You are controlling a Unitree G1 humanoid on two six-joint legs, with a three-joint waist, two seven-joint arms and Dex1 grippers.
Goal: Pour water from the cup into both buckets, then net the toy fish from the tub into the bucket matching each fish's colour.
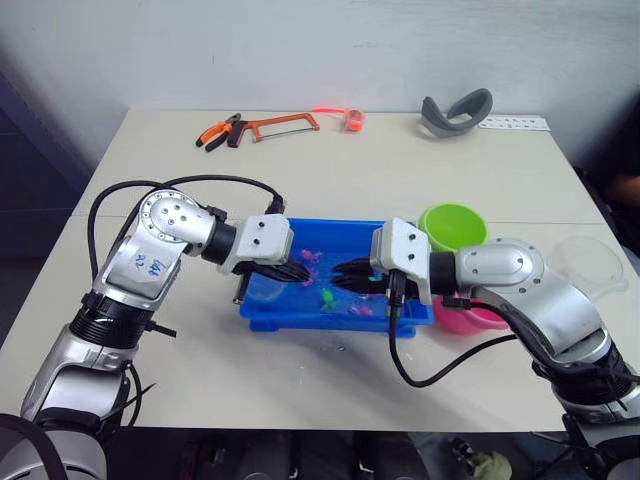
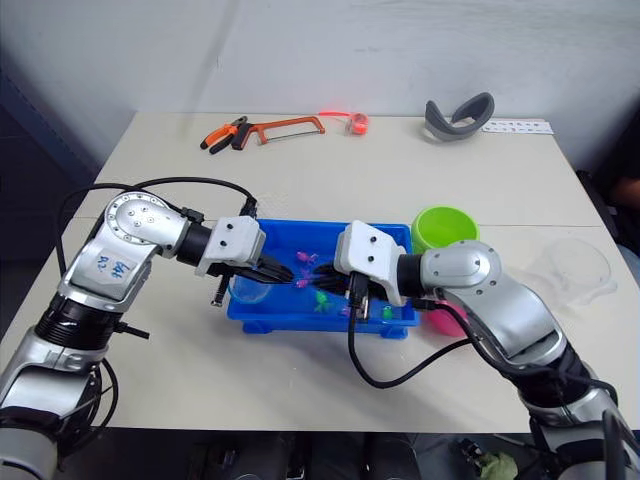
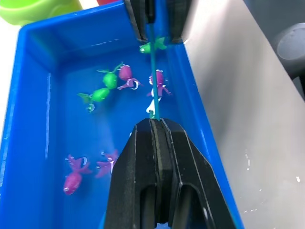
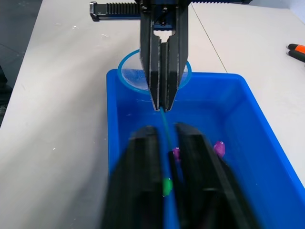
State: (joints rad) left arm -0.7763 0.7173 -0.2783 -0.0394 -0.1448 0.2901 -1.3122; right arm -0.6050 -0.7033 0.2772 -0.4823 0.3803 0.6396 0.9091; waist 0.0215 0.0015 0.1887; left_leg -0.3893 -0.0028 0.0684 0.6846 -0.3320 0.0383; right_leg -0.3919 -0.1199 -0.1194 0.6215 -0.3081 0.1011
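Observation:
The blue tub sits mid-table with water in it and several green and pink toy fish. My left gripper hovers over the tub, shut on the net's thin teal handle. The net's blue-rimmed hoop lies behind that gripper at the tub's left end. Facing it from the right, my right gripper is closing, and the handle's free end runs between its fingers. The green bucket and the pink bucket stand by the tub's right end. The clear cup lies further right.
An orange hacksaw, pliers, a red ring and a grey curved piece lie along the table's far edge. A black cable loops above the table in front of the tub. A person's arm shows at the right edge.

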